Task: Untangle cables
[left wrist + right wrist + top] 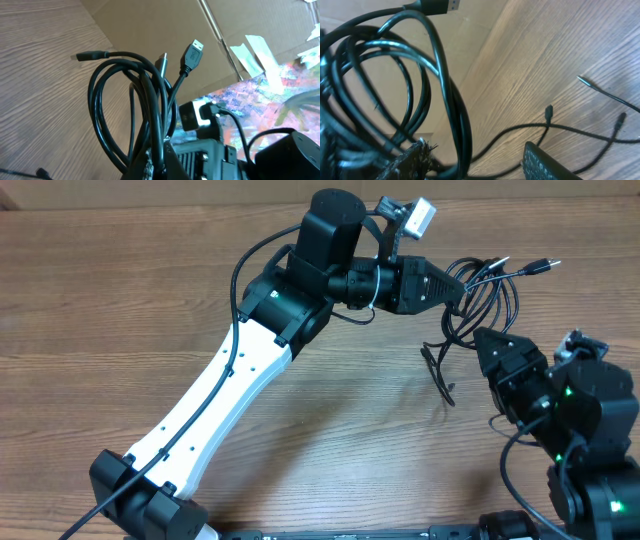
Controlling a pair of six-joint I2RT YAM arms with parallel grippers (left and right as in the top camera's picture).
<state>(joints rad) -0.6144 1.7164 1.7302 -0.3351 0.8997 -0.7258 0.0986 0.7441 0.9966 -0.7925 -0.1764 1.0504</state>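
Observation:
The cables (487, 292) are thin black cords bunched in loops at the table's far right, with plug ends (545, 266) sticking out to the right. Loose strands hang down above the wood. My left gripper (455, 286) is shut on the bundle from the left. In the left wrist view the cables (102, 95) rise in loops from the left gripper (158, 162), topped by a USB plug (193, 53). My right gripper (482, 342) sits just below the bundle. In the right wrist view it (472, 148) stands open, with a doubled cable strand (461, 125) running between its fingers.
Loose thin cable ends (548, 111) hang above the wooden table (120, 300) past the right gripper. Brown cardboard (150, 25) and a colourful sheet (280, 95) lie beyond the table's far edge. The left arm (230, 390) stretches diagonally across the table.

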